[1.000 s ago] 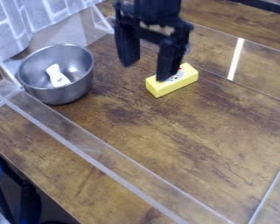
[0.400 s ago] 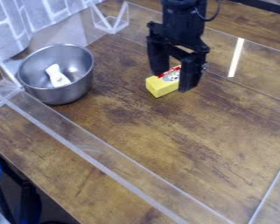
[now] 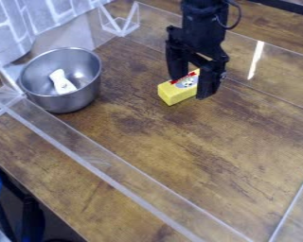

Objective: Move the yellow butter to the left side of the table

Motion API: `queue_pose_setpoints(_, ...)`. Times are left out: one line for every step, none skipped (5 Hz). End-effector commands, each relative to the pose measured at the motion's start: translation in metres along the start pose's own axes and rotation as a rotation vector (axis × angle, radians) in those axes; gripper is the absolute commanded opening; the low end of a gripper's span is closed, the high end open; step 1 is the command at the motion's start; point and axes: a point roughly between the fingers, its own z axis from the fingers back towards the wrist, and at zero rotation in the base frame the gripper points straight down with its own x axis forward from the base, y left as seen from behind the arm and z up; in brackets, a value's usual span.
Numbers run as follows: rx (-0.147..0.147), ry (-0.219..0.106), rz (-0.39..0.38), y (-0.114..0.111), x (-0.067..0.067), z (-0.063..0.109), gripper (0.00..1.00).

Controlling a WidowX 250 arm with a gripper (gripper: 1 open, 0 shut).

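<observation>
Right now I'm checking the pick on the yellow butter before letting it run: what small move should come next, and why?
Probably lower a little further and then close. The gripper is open and points down, its fingers straddling the far end of the yellow butter, which lies flat on the table, not yet gripped.

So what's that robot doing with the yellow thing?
The robot's end effector is open and pointing down right over the yellow butter on the table, one finger on each side. It hasn't grabbed it yet. A metal bowl sits off to the left in the picture.
</observation>
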Motion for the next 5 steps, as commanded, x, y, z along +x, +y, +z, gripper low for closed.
queue_pose_setpoints(0.037, -0.072, 0.034, 0.021, 0.011, 0.014, 1.00)
queue_pose_setpoints(0.044, -0.068, 0.038, 0.028, 0.018, 0.004, 1.00)
queue_pose_setpoints(0.054, -0.078, 0.047, 0.031, 0.020, 0.003, 1.00)
queue_pose_setpoints(0.057, -0.079, 0.053, 0.037, 0.025, -0.004, 1.00)
queue_pose_setpoints(0.065, -0.094, 0.062, 0.040, 0.026, -0.003, 1.00)
